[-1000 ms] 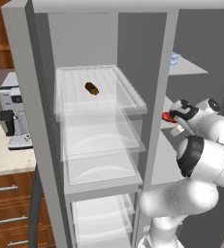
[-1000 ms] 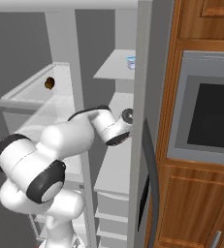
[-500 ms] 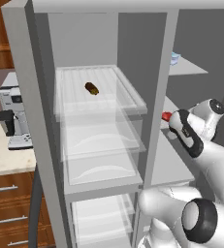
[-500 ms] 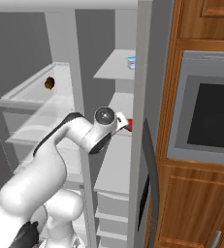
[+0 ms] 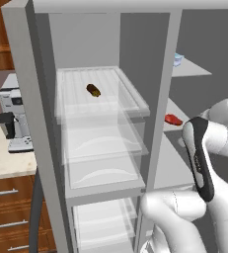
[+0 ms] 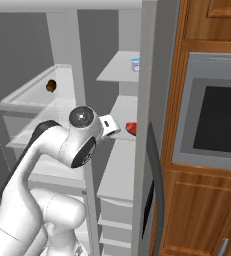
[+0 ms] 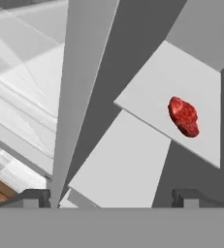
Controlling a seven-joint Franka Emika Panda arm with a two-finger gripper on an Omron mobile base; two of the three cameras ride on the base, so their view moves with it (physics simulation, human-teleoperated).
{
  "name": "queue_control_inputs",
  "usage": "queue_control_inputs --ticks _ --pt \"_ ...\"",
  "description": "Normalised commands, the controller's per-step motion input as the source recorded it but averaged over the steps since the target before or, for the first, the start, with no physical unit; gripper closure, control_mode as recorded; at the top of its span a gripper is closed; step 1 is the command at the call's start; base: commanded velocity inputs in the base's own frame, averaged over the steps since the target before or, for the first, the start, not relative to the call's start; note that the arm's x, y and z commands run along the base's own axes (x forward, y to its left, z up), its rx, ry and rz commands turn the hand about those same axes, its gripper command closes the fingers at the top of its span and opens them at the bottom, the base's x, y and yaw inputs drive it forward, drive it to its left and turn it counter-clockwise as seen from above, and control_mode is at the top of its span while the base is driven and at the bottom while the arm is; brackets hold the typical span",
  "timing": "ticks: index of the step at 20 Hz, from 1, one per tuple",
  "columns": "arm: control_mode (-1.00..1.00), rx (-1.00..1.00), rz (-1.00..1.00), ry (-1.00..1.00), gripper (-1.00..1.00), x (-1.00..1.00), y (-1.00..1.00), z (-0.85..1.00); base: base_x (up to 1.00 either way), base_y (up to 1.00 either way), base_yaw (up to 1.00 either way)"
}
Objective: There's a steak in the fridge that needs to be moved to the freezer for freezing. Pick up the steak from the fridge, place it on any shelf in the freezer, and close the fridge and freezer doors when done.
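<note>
The steak (image 7: pixel 183 116) is parked on a freezer shelf (image 7: pixel 181 82), near its front edge. The gripper (image 7: pixel 111 196) is spread wide, nothing held. A brown oblong item (image 5: pixel 93 90) is left on the fridge's (image 5: pixel 41 148) glass shelf, a small cup (image 6: pixel 135 64) higher up.

**Domestic kitchen, rendered**

Tall grey fridge (image 5: pixel 100 123) and freezer (image 6: pixel 124 150) unit, doors open, glass and solid shelves. Built-in oven (image 6: pixel 214 120) set in brown wooden cabinets (image 6: pixel 202 210). Coffee machine (image 5: pixel 14 118) on a pale counter (image 5: pixel 2 158) above drawers with bar handles.
</note>
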Motion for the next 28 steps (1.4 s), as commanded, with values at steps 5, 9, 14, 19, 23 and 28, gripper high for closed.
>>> queue_control_inputs --ticks 5,9,14,19,23,28 --pt "-1.00 0.05 -0.26 0.00 -1.00 -0.74 0.31 0.28 0.00 0.00 0.00" --pt "-1.00 0.12 -0.36 -0.04 -1.00 -0.57 0.19 0.14 0.00 0.00 0.00" --pt "-1.00 0.16 -0.28 -0.12 -1.00 -0.34 0.19 0.20 0.00 0.00 0.00" --pt "-1.00 0.09 -0.03 -0.14 -1.00 -0.11 0.41 0.27 0.00 0.00 0.00" --pt "-1.00 0.00 0.10 -0.12 -1.00 -0.02 0.55 0.13 0.00 0.00 0.00" --pt "-1.00 0.00 0.01 -0.08 -1.00 -0.14 0.16 0.04 0.00 0.00 0.00"
